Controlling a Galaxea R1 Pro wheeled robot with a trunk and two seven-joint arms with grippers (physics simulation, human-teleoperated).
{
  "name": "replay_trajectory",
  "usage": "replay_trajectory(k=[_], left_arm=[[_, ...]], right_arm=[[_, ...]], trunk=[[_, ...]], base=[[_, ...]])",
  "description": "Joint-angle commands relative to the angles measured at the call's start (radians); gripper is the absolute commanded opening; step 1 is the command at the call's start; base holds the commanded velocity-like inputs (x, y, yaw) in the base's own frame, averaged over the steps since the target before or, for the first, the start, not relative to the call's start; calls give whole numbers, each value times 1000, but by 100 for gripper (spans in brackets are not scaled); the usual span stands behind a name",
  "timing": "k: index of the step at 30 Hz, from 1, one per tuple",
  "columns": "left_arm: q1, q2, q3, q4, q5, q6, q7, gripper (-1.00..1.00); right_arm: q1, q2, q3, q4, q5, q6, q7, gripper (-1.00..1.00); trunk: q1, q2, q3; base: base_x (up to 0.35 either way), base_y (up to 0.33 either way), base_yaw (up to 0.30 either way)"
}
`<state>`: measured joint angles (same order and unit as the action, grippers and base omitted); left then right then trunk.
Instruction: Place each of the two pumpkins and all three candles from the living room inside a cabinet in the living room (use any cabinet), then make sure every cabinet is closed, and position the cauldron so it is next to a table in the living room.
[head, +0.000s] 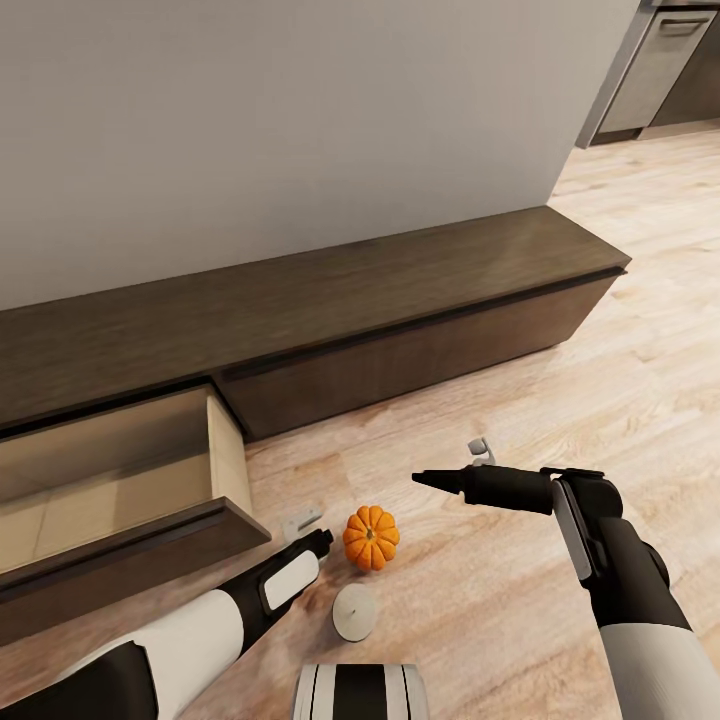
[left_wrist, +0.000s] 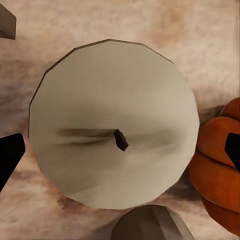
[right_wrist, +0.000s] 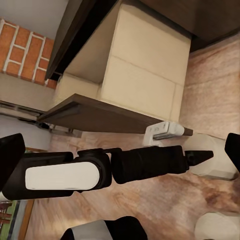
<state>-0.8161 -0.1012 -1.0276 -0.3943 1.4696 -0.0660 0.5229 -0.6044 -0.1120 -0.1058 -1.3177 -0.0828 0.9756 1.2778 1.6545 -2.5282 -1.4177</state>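
Note:
One orange pumpkin (head: 371, 537) sits on the wood floor in front of the long dark cabinet (head: 400, 290), touching or nearly touching a grey candle (head: 354, 611) just nearer to me. My left gripper (head: 322, 542) hovers open right above that candle (left_wrist: 115, 125). Its fingertips (left_wrist: 10, 155) flank the candle's pale top and wick, and the pumpkin (left_wrist: 220, 170) lies beside one of them. At the left, the cabinet's drawer (head: 228, 450) stands pulled out, its beige inside empty as far as I see. My right gripper (head: 425, 479) is open, empty, held above the floor right of the pumpkin.
A grey faceted shape (left_wrist: 150, 222) beside the candle may be another candle. The right part of the cabinet is shut. Grey kitchen units (head: 665, 60) stand far back right. Open wood floor (head: 560, 400) stretches to the right. My left arm (right_wrist: 145, 162) crosses the right wrist view.

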Motion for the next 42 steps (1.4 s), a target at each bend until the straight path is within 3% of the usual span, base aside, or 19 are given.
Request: replay_trajectory(k=[1, 9, 13, 23, 27, 42], left_arm=[[0, 0, 0, 0, 0, 0, 0, 100], [0, 1, 0, 0, 0, -1, -1, 100], [0, 1, 1, 0, 0, -1, -1, 100], [0, 1, 1, 0, 0, -2, -1, 100], [0, 0, 1, 0, 0, -2, -1, 100], [-4, 2, 1, 0, 0, -2, -1, 100]], right_arm=[[0, 0, 0, 0, 0, 0, 0, 100], [0, 0, 0, 0, 0, 0, 0, 100], [0, 0, 0, 0, 0, 0, 0, 100], [0, 0, 0, 0, 1, 0, 0, 100], [0, 1, 0, 0, 0, 0, 0, 100], [0, 3, 0, 0, 2, 0, -1, 100]], trunk=[[0, 0, 0], [0, 0, 0], [2, -1, -15], [2, -1, -15], [4, -2, -31], [4, -2, -39]], base=[[0, 0, 0], [0, 0, 0], [0, 0, 0], [0, 0, 0], [0, 0, 0], [0, 0, 0]])
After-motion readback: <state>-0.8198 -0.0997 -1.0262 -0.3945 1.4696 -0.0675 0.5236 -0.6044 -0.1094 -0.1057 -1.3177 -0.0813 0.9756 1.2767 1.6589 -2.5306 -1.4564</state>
